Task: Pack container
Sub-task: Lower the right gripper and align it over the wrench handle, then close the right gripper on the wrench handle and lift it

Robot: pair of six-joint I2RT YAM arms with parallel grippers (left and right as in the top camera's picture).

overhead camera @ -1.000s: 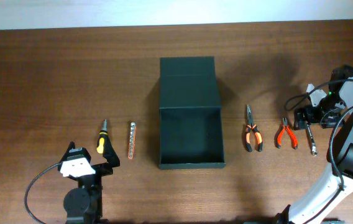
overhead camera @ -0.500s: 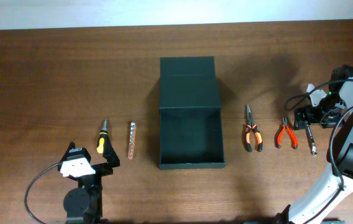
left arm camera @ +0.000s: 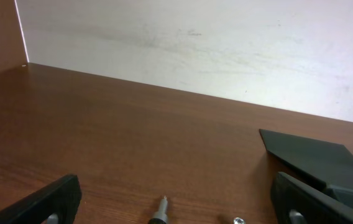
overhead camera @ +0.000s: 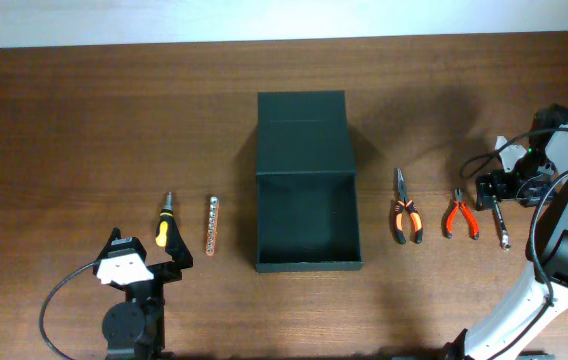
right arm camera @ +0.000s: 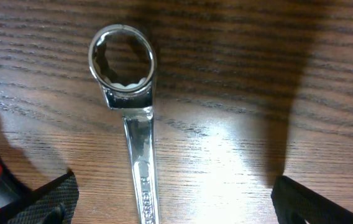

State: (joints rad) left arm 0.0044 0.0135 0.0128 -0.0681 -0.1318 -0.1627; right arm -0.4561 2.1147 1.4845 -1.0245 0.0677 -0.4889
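Bench [overhead camera: 84, 130]: dark brown wood grain, with a pale wall [left arm camera: 226, 50] behind the far edge.

Container [overhead camera: 307, 225]: dark green-black box at the middle of the bench, standing open. The cavity faces up and nothing shows inside it. The lid flap [overhead camera: 302, 120] is folded back flat toward the far edge.

Left of the container, toward the near edge:
- screwdriver [overhead camera: 163, 232], yellow-and-black handle, tip pointing to the far edge
- bit strip [overhead camera: 212, 227], just beside the screwdriver on the container's side and parallel to it

Right of the container, in a row toward the right edge:
- long-nose pliers [overhead camera: 405, 208], orange-and-black handles
- smaller pliers [overhead camera: 459, 215], red handles
- ring spanner [overhead camera: 501, 225], chrome, outermost

The three lie apart from one another, each lengthwise between the near and far edges.

Left gripper [overhead camera: 149, 250]: near the near-left corner, fingers spread wide apart and holding nothing. The screwdriver's handle end lies between the fingers as seen from overhead. Whether they touch it, I cannot tell.

Right gripper [right arm camera: 179, 202]: over the far end of the ring spanner, fingers wide apart and nothing clamped. In the wrist view the spanner's shank runs between the two fingertips with the ring ahead of them. The spanner lies flat on the bench.
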